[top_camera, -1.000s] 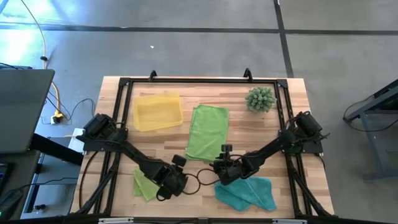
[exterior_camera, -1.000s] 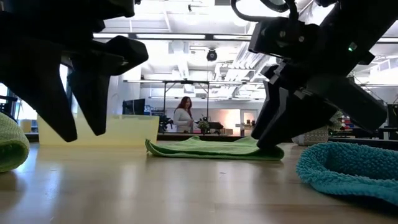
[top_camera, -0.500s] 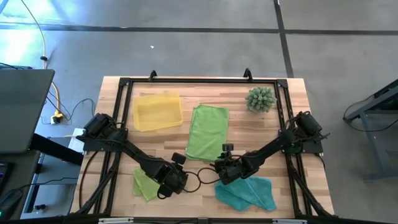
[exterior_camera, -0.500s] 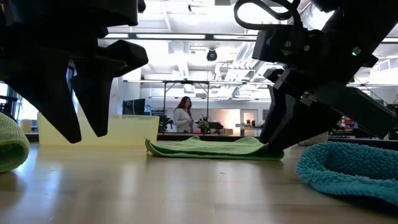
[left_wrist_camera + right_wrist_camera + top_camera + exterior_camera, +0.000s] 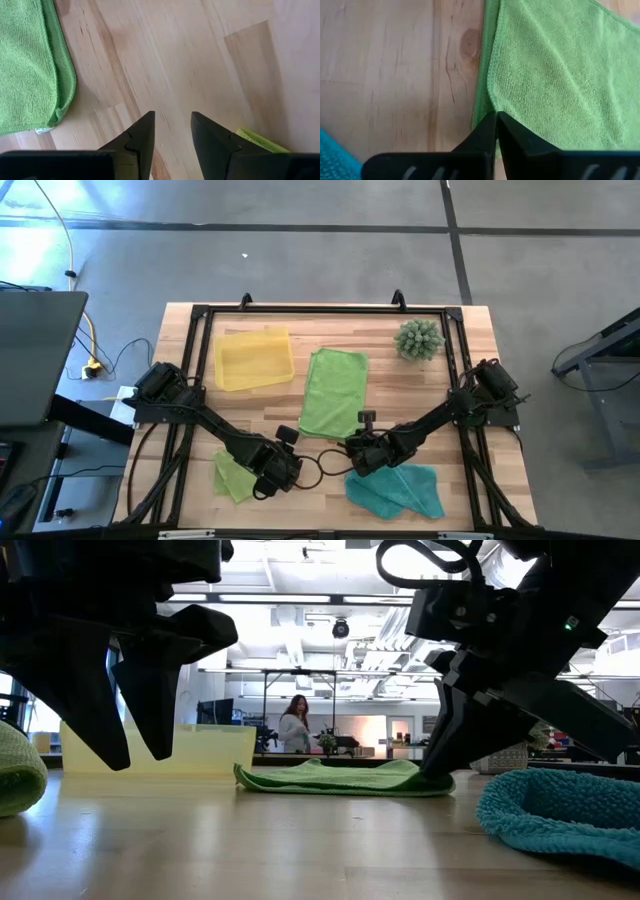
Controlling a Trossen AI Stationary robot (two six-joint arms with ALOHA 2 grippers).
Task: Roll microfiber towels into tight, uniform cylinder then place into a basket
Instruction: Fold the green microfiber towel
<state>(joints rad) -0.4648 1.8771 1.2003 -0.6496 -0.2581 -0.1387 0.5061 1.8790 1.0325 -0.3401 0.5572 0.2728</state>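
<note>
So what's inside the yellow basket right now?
The yellow basket shows only its own translucent floor from above, with no towel in it. The flat lime green towel lies beside it on the table, its corner pinched by the right gripper.

Lighting/quality, brief:
- High view: even, bright overhead light; soft faint shadows under arms on table (image 5: 420, 395); pale blue glare patch on floor (image 5: 30, 240) at top-left.
- Low view: strong backlight from ceiling strips (image 5: 330, 600); arms near-black silhouettes; tabletop sheen; foreground soft.
- Wrist views: diffuse, sharp wood grain; fingers dark, little detail.
</note>
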